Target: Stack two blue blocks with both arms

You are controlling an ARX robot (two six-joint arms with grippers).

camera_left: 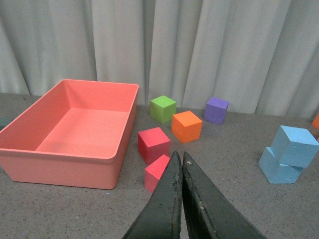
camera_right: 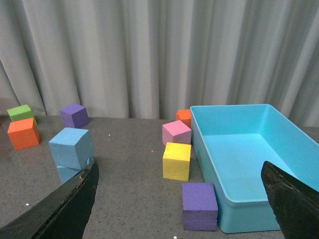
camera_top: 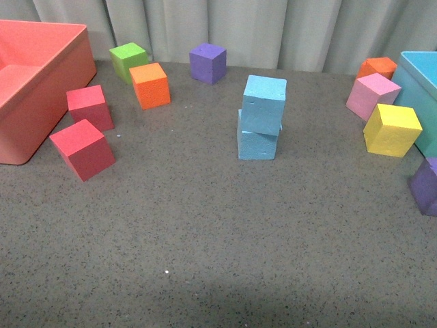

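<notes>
Two light sky-blue cubes stand stacked at the middle of the grey table. The upper blue block [camera_top: 264,103] sits twisted and a little off-centre on the lower blue block [camera_top: 257,143]. The stack also shows in the left wrist view [camera_left: 295,146] and in the right wrist view [camera_right: 71,147]. Neither arm shows in the front view. My left gripper [camera_left: 179,158] is shut and empty, held above the table near two red cubes. My right gripper [camera_right: 180,174] is wide open and empty, with a purple cube [camera_right: 199,205] and a yellow cube [camera_right: 177,160] between its fingers' lines.
A salmon bin [camera_top: 27,96] stands at the left and a turquoise bin [camera_top: 422,89] at the right. Red cubes [camera_top: 83,149], an orange cube [camera_top: 150,85], a green cube [camera_top: 128,60] and a purple cube [camera_top: 207,63] lie left and back. Pink [camera_top: 372,96], yellow [camera_top: 391,129] and orange [camera_top: 377,67] cubes lie right.
</notes>
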